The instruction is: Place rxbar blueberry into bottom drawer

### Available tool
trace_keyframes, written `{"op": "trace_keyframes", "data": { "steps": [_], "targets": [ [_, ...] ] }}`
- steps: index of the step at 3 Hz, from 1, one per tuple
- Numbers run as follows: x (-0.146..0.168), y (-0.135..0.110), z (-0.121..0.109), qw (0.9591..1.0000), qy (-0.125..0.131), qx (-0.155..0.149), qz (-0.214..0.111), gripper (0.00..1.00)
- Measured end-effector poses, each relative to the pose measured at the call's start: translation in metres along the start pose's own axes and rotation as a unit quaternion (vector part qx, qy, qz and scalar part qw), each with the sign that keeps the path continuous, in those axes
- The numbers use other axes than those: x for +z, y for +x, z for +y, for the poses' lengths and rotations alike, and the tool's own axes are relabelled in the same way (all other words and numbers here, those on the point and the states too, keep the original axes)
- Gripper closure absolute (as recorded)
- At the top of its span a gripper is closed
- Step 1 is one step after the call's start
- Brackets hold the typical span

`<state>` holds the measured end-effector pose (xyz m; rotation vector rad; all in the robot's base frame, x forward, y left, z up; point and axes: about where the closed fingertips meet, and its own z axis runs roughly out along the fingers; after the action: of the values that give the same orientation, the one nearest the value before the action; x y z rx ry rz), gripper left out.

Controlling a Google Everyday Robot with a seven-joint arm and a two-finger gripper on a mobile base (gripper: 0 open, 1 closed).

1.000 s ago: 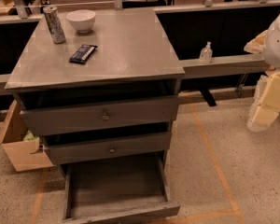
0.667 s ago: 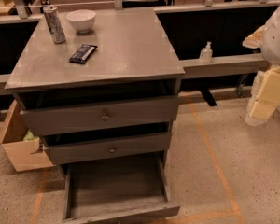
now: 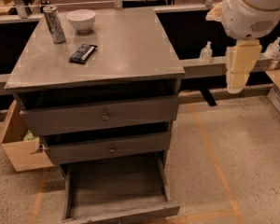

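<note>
1. Cardboard makes up an open box [image 3: 18, 149] on the floor past the desk's left edge. Something pale green shows at its upper rim.
2. A silver patterned can [image 3: 54, 24] stands upright near the back left corner of the grey desk top [image 3: 130, 45]. Just to its right is a white bowl [image 3: 81, 20], whose contents cannot be made out.
3. The rxbar blueberry [image 3: 83, 53] lies flat on the desk top in its dark wrapper. It is in front of the can and the bowl, apart from both, on the left half and turned at a slant.
4. Below the top, the top drawer [image 3: 102, 116] and middle drawer [image 3: 109, 148] each carry a round knob. The bottom drawer [image 3: 119, 213] is pulled far out toward the front, and only its bare grey floor shows inside.
5. The white arm [image 3: 252, 6] fills the upper right, beyond the desk's right edge. The cream gripper [image 3: 238, 78] hangs down from it at a tilt, over the floor and off the desk, well apart from the bar. Whether it is apart or together cannot be told.
6. Two small bottles [image 3: 206, 52] stand on the ledge behind it.
</note>
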<state>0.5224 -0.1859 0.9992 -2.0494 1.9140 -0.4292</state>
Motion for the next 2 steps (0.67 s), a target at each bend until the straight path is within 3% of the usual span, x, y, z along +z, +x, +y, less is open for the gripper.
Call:
{"op": "trace_keyframes", "data": {
  "steps": [1, 2],
  "targets": [
    [0.014, -0.026, -0.036, 0.9950, 0.008, -0.096, -0.026, 0.00],
    [0.017, -0.066, -0.058, 0.9772, 0.020, -0.191, -0.091, 0.00]
  ]
}}
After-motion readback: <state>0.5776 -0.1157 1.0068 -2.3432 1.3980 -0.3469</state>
